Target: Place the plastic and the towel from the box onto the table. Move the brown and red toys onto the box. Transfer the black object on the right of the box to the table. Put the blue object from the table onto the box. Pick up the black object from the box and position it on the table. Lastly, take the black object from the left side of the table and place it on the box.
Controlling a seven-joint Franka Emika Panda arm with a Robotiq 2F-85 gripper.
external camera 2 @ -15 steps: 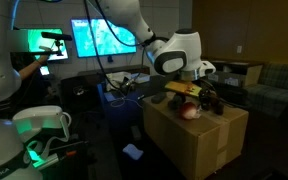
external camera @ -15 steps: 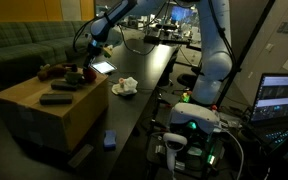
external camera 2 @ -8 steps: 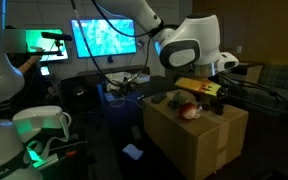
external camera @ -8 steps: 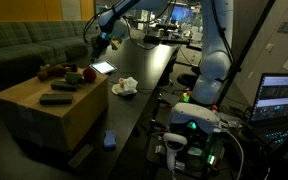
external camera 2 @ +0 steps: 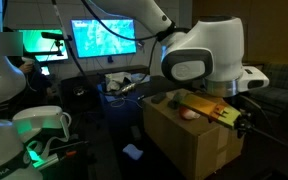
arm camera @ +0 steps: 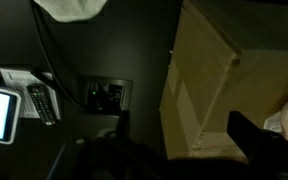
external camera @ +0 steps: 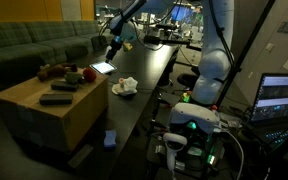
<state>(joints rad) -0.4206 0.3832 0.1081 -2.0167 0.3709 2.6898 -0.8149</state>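
Pincer (external camera: 113,46) hangs wide open, empty, over the table (external camera: 150,76), beside and above the box (external camera: 29,100) bearing the red toy (external camera: 88,73).

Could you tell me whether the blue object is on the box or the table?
On the table: the blue object lies on its dark top, beside the box.

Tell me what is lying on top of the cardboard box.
On the box: a brown toy, a red toy and two flat dark objects. In an exterior view the arm covers most of the top.
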